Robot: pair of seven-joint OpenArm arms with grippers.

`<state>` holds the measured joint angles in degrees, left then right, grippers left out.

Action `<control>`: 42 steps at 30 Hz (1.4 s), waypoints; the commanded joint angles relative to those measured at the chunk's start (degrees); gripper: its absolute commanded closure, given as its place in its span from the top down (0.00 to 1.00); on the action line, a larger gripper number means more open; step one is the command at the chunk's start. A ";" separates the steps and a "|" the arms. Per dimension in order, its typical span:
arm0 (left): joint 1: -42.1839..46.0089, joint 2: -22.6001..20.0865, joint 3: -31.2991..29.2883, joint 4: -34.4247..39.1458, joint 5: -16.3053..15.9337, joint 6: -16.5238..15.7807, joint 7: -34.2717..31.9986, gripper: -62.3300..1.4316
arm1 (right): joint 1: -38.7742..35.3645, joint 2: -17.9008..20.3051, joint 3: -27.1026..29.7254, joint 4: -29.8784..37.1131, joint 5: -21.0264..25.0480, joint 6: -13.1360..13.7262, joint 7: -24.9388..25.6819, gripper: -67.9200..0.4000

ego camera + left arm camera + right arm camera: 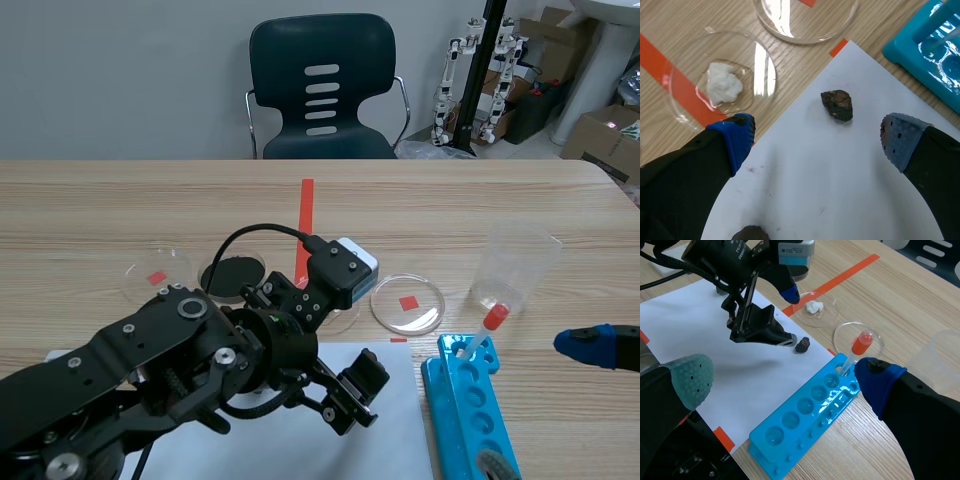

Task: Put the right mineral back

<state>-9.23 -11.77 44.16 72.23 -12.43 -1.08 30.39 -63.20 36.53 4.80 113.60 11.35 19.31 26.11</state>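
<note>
A dark brown mineral (837, 105) lies on the white paper (840, 190), just ahead of my left gripper (817, 137), which hangs open above the sheet with nothing between its fingers. The right wrist view shows the same mineral (802, 344) beside the left gripper's fingertips (785, 341). A white mineral (724, 86) rests in a petri dish (685, 107) on the orange tape, off the paper's corner. An empty petri dish (840, 25) stands further ahead. My right gripper (785, 382) is open over the blue rack (805, 415), far from the minerals. In the scene view the left arm (200, 350) hides the dark mineral.
The blue tube rack (470, 410) holds a red-capped tube (492, 322). A clear plastic cup (515, 265) stands behind it. Two more dishes sit at the left, one with an orange mark (158, 272), one with a black disc (233, 275). Another dark lump (751, 233) lies under the left gripper.
</note>
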 commanded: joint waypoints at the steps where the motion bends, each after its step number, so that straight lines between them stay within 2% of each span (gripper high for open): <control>1: 0.22 -0.13 -0.85 1.79 -0.37 0.15 0.59 0.85 | 0.35 -0.02 0.00 0.33 0.44 0.00 0.63 0.86; 42: 0.68 -0.98 -1.29 3.28 -0.37 0.11 1.16 0.85 | 0.35 -0.02 0.00 0.33 0.44 0.00 0.63 0.86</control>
<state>-8.43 -13.17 42.85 75.35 -12.45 -1.13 32.34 -63.20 36.53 4.80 113.60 11.35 19.31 26.11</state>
